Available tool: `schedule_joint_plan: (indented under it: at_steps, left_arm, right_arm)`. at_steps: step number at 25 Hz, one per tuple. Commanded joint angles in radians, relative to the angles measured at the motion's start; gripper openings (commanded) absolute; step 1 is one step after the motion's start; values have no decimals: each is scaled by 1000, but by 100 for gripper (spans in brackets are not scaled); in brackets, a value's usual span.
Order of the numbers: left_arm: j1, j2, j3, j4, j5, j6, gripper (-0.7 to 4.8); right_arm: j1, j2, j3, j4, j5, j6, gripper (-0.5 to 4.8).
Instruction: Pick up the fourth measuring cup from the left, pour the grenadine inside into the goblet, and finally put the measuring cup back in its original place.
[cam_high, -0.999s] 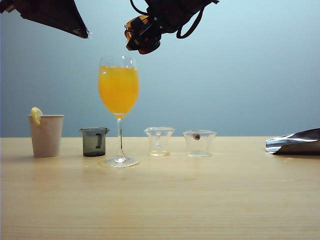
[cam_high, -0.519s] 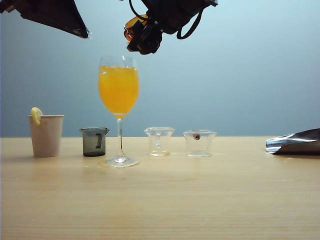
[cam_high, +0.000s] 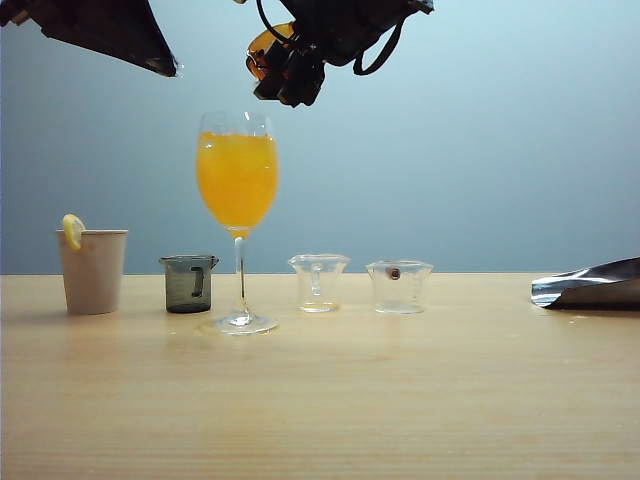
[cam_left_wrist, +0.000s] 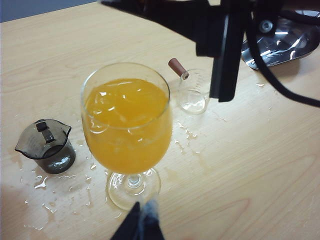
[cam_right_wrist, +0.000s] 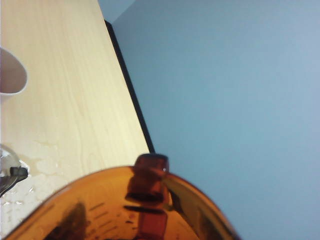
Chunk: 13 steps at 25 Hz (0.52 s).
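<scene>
Over the last second my right claw (cam_high: 283, 68) rolled the fourth measuring cup (cam_high: 262, 46) further over above the goblet (cam_high: 237, 215) and lifted a touch; a second ago a broad amber-and-red patch of the cup showed at the claw's left, and now a broad amber patch still showed at its upper left, with the red below gone from view. I read that as the pour being under way or nearly spent, though I saw no red stream in the exterior view, and the goblet's contents looked plain orange, with no grenadine layer I could make out. In the right wrist view the amber cup (cam_right_wrist: 135, 210) filled the near edge of the picture, its handle (cam_right_wrist: 147, 187) toward the camera, pinched in my right claw; the fingers themselves were out of that view. The cup sat high and just to the right of the goblet's rim, apart from the glass, not touching it. My left claw (cam_left_wrist: 140, 225) hung up and to the left of the goblet without having moved, only a dark tip of it showing, so I could not tell whether it was spread or pressed together. On the surface (cam_high: 400, 400) the gap to the right of the clear cups was where the amber cup should go back; that step was not yet done.
</scene>
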Motion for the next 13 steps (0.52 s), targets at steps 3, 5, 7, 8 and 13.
schedule_joint_plan:
  at_steps: [3, 5, 7, 8, 13]
  left_arm:
    - [2, -2, 4, 10, 0, -3, -5]
    - [2, -2, 4, 10, 0, -3, -5]
    - [2, -2, 4, 9, 0, -3, -5]
    - [2, -2, 4, 9, 0, -3, -5]
    - [2, -2, 4, 9, 0, -3, -5]
  right_arm:
    - [6, -7, 5, 40, -2, -32, 98]
    - [7, -7, 5, 40, -3, -34, 98]
    - [11, -7, 5, 40, -1, -34, 98]
    - [12, -7, 5, 40, -2, -36, 98]
    - [18, -7, 5, 40, -1, -76, 98]
